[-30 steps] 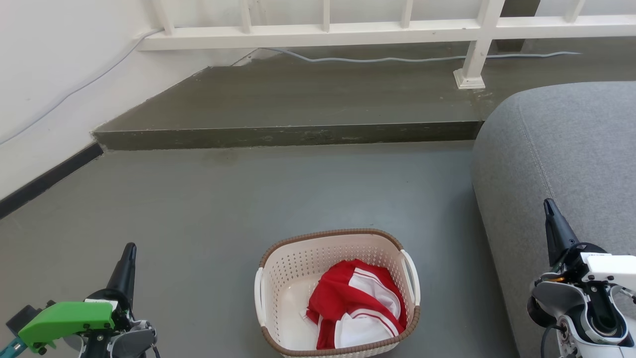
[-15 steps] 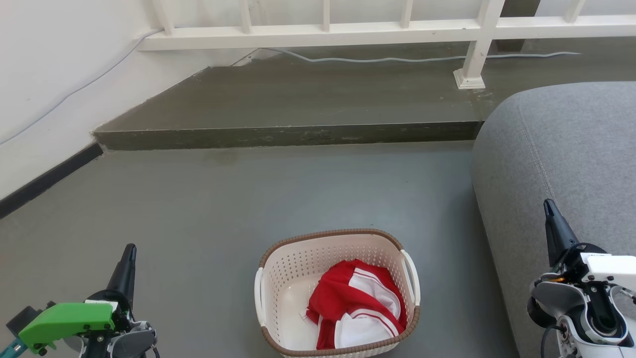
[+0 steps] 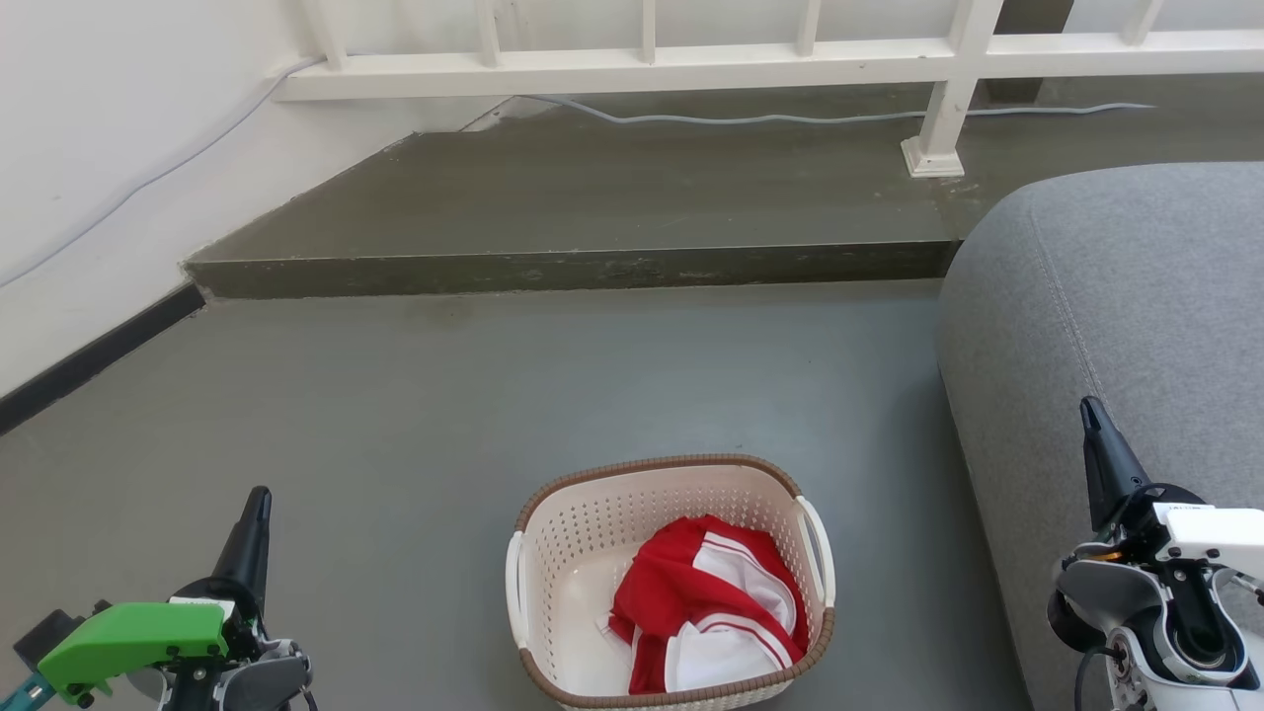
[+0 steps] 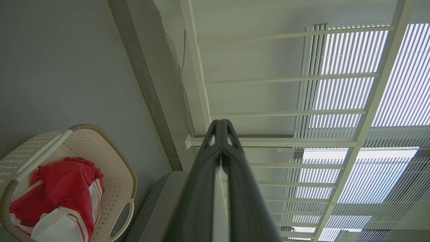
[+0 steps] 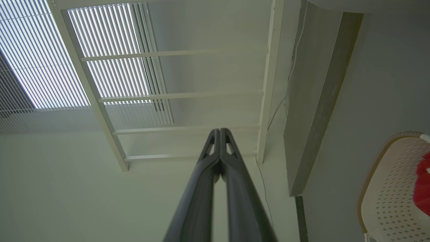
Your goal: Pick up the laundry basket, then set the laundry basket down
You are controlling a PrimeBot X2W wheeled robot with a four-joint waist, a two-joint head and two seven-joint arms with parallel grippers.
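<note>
Sitting on the floor: the laundry basket [image 3: 583,538] is standing upright on the grey floor [image 3: 425,415], well away from the floor's far edge at the step [image 3: 573,267], and nearer the sofa [image 3: 1136,296] side than the wall-side edge.
Basket contents: a red and white garment [image 3: 711,602] is lying bunched inside, toward the basket's right half.
Left pincer: the left pincer [image 3: 259,497] is hovering above the floor to the basket's left, well apart from it. Its two fingers are pressing together tip to tip, holding nothing.
Right pincer: the right pincer [image 3: 1089,407] is hanging to the basket's right, in front of the sofa, also well apart from the basket. Its fingers are meeting at the tips, gripping nothing.
Basket and pincers: the basket is lying between the two, apart from both.
Left wrist view: the basket [image 4: 114,161] is showing at lower left, off to the side of the narrow pincer [image 4: 221,122].
Right wrist view: the basket [image 5: 393,188] is showing at the lower right edge, beside the narrow pincer [image 5: 220,130].
</note>
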